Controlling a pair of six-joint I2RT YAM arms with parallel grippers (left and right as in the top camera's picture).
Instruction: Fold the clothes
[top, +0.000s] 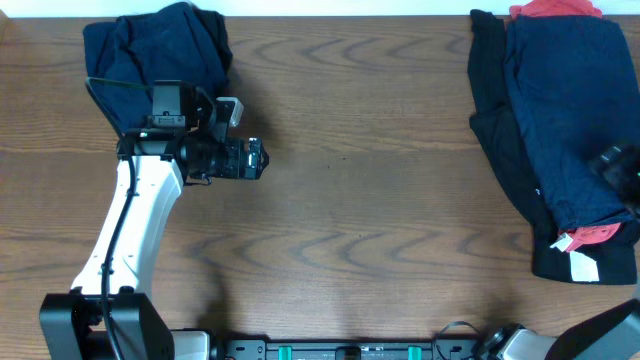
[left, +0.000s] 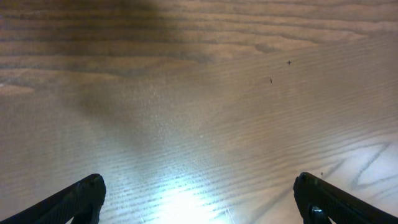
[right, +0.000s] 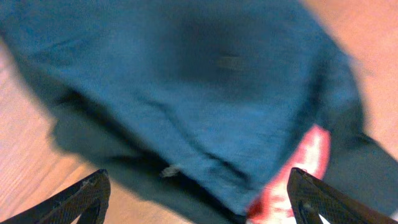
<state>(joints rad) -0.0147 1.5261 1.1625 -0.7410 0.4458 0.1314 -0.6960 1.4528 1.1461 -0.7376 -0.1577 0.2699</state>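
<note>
- The left hand (left: 199, 202) is wide open. Nothing is between its fingers, and only the bare brown surface (left: 199, 93) is under it.
- From above, this hand is in the left middle of the frame and points toward the middle. No clothes are in front of it.
- The right hand (right: 199, 202) is open too, with its two fingers far apart. This picture is blurry. The navy blue shorts (right: 186, 81) fill the frame right under the hand.
- A bit of the red tee (right: 311, 155) peeks out at the lower right, below the blue edge.
- From above, the right hand is a dark blur at the right edge, over the pile.
- The black tee (top: 490, 130) lies under the shorts and sticks out on the left. A white tag (top: 582, 268) shows at the pile's lower end.
- Far off in the upper left lies a bunched dark navy piece (top: 160, 50), just behind the left arm's wrist.
</note>
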